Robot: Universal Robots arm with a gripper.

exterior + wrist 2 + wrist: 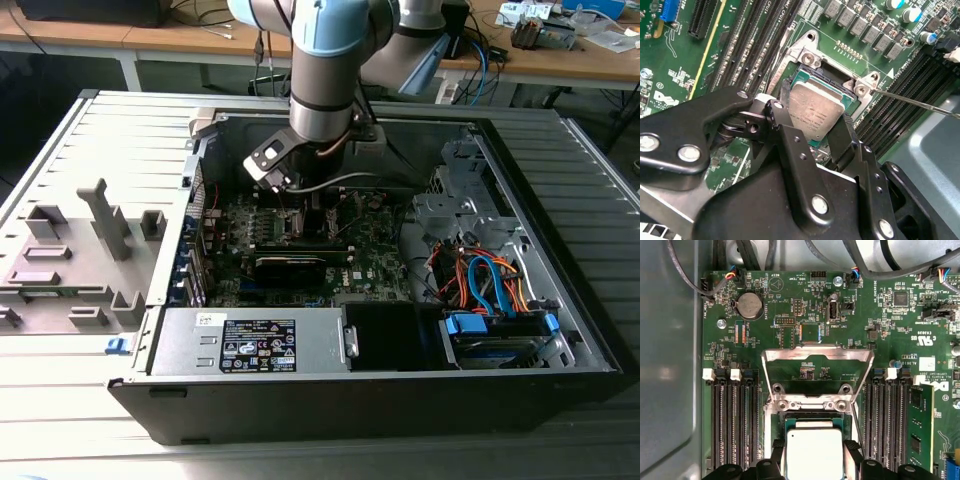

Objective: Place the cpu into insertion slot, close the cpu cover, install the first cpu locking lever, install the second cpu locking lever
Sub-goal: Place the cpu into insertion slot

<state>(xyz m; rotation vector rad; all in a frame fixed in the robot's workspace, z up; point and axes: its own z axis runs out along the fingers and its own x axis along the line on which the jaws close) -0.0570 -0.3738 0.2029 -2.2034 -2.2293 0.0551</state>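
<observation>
Sitting clamped inside the pincer point(810, 119), cpu point(816, 106)

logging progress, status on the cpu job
gripper shut on cpu. cpu over insertion slot, seating unclear. cpu cover raised open. locking lever lies aside.

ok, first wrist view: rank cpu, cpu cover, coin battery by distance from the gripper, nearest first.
1. cpu, held in the gripper.
2. cpu cover, raised open just beyond the cpu.
3. coin battery, far out on the green board.
</observation>
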